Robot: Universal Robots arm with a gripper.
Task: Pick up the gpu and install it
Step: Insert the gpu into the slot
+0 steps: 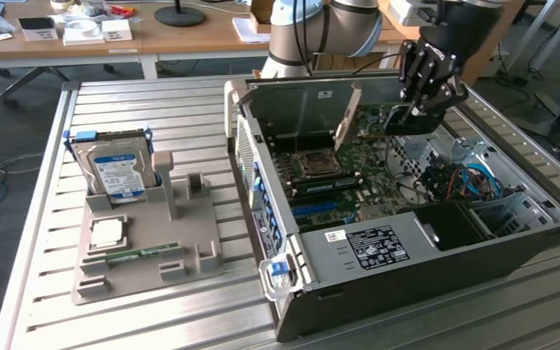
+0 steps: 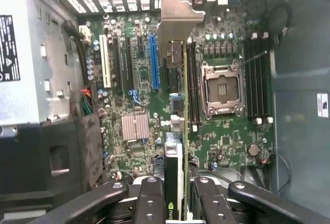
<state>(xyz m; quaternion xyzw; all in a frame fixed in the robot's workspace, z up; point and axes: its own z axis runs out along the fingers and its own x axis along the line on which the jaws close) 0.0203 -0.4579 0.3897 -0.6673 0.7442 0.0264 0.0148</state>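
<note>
gpu (image 2: 174,170): black with a green edge, tan-ish metal bracket
gripper (image 2: 178,198): plain black, kinda glossy
motherboard (image 2: 227,136): green all over, with one bright blue slot (image 2: 154,62) and one white slot (image 2: 108,62)
hard drive (image 1: 114,171): silver, blue-and-white label
tray (image 1: 144,281): dull grey-beige
case (image 1: 436,273): dark grey outside, lighter grey metal inside
table (image 1: 134,102): silvery, ribbed stripes
cables (image 1: 469,179): blue, some reddish

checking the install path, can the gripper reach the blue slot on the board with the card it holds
Probably yes. The gripper holds the card upright above the open case, and the blue slot on the board looks bare, with nothing lying across it.
</note>
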